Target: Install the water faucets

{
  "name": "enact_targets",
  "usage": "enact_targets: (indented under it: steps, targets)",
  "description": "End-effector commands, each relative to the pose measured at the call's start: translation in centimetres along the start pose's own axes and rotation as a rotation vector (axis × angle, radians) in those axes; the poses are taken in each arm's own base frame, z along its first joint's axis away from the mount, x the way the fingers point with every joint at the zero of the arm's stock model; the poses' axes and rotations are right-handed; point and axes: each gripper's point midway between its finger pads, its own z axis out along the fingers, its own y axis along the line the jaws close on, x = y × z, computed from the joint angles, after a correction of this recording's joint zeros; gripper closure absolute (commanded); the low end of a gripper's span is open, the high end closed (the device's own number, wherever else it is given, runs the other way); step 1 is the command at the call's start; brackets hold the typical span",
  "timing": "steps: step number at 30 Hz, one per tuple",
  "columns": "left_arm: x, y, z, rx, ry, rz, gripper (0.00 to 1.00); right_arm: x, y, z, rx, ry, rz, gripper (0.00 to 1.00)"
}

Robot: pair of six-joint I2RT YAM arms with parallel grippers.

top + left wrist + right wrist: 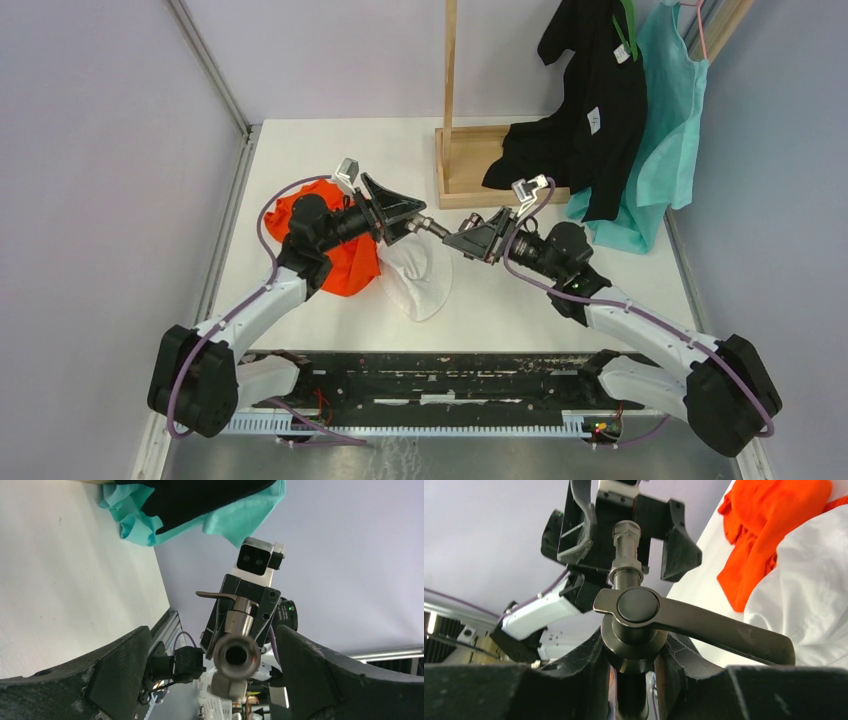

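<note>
Dark bronze-grey metal fills my right pincer (452, 238): it is clenched on the body of the faucet (638, 605), gripping just below the round cap. The lever handle (724, 630) sweeps out to one side, clear of my fingers. The faucet hangs in the air between my two arms, above the bench (520, 290) and near the white cloth (415, 280) that lies against the orange cloth (345, 255). Its hex-ended stub (626, 530) points straight into my left pincer (212, 635), which is released, its jaws standing wide on either side of the open bore and touching nothing. I judge the step to be a grip on that stub so my left pincer can take the faucet over from the right. To do it well, I should first line the left pincer's axis up with the stub. Then I should close squarely on the flats of the hex rather than on the smooth collar, where the pads would likely slip. The right grip must hold firm until the left has the faucet, then let go. I would keep the lever away from my left fingers and work over the cloth, since a dropped part might otherwise roll across the bench.
</note>
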Motion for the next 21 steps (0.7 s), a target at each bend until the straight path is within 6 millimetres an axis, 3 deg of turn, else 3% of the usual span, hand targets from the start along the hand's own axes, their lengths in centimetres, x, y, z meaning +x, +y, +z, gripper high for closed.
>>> enact_targets:
  steps: [1, 4, 9, 15, 21]
  targets:
    - [1.2, -3.2, -0.3, 0.122, 0.123, 0.160, 0.00, 0.4, 4.0, -0.6, -0.098, 0.121, -0.089, 1.00]
    - [1.7, -3.7, -0.4, 0.146, 0.161, 0.170, 0.02, 0.5, 4.2, -0.6, -0.108, 0.143, -0.080, 1.00]
    - [3.0, -4.4, -1.0, 0.171, 0.254, 0.211, 0.14, 0.2, 4.0, -0.6, -0.123, 0.175, -0.025, 1.00]
    - [3.9, -4.3, -1.7, 0.142, 0.329, 0.294, 0.11, -0.8, 3.7, -0.4, -0.150, 0.188, 0.071, 1.00]
    - [4.4, -3.8, -1.9, 0.140, 0.365, 0.285, 0.21, -1.4, 3.5, -0.4, -0.159, 0.187, 0.103, 1.00]
